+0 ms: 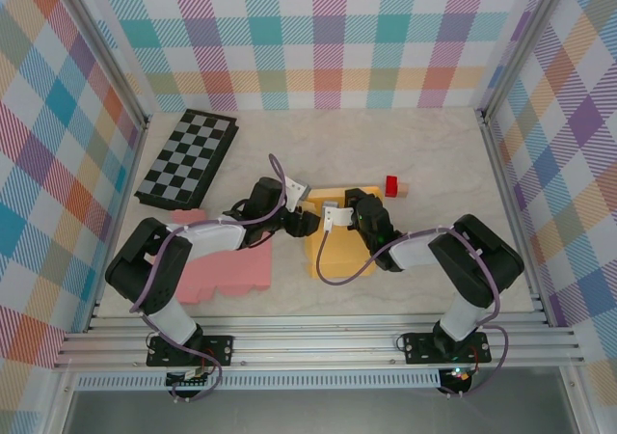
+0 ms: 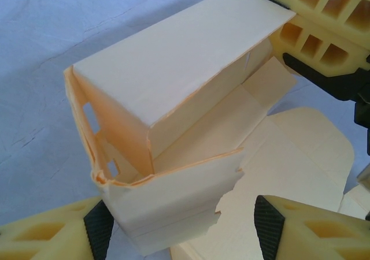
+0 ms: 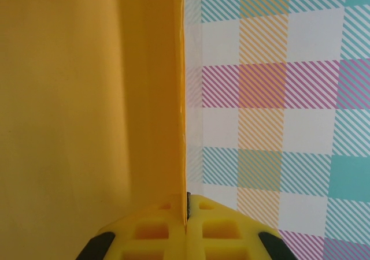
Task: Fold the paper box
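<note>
Note for you: no text, label, brand, number or sign can be read on anything in these views.
</note>
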Controlling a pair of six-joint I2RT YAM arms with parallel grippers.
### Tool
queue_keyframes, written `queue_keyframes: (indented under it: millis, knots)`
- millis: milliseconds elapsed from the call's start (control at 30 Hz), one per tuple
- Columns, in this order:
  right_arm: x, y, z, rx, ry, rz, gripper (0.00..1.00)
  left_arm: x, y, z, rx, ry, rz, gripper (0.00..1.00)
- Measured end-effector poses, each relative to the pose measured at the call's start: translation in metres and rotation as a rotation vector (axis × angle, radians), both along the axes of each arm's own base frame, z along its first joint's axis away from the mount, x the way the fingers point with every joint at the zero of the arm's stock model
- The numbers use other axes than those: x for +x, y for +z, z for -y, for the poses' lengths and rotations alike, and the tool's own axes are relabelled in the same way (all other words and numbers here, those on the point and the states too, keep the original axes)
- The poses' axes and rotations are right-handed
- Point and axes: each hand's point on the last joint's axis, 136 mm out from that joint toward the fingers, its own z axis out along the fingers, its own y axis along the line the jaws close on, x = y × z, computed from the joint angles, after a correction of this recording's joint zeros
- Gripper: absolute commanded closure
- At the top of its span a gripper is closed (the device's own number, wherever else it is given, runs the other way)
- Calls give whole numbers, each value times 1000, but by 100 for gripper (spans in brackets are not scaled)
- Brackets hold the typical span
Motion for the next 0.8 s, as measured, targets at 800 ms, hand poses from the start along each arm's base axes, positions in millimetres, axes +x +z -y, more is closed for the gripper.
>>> queue_keyframes:
  millis: [800]
  knots:
    - [-9, 3, 0, 23, 11, -30, 100, 11, -14, 4, 20, 10, -6, 37]
